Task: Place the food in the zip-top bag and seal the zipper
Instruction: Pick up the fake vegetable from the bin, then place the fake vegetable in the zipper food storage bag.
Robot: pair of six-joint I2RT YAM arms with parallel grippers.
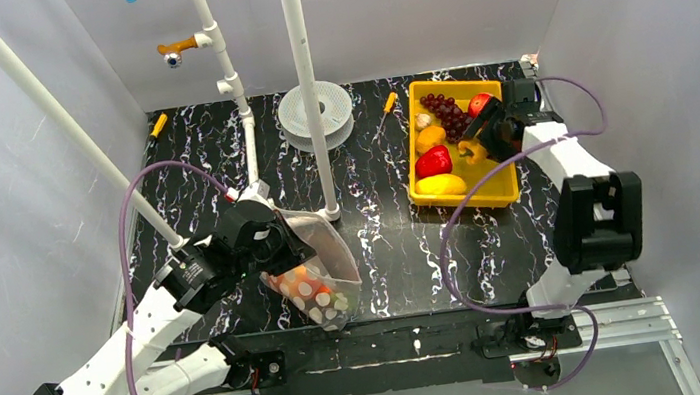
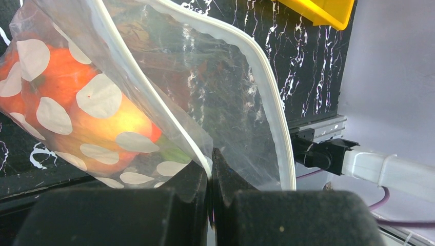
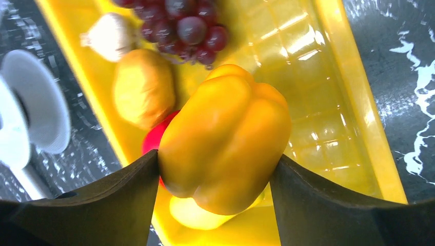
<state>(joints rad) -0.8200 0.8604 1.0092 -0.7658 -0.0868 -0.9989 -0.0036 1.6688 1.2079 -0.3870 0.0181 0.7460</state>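
Item: my right claw (image 3: 214, 163), jaws part-closed around the yellow bell pepper (image 3: 225, 138), over the yellow tray (image 3: 354, 102).
Destination: zip-top bag (image 1: 319, 262), well to my left, nearer the bases. My left claw (image 2: 210, 166) pinches its zipper (image 2: 267, 87) edge. Mouth apparently gapes trayward.

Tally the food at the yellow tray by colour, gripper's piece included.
Yellow: 2, yellow bell pepper in right gripper, lemon-like fruit
Red: 2, red bell pepper, red round fruit
Orange: 1, orange round fruit
Purple: 1, grape bunch
White: 1, garlic bulb
Total: 7
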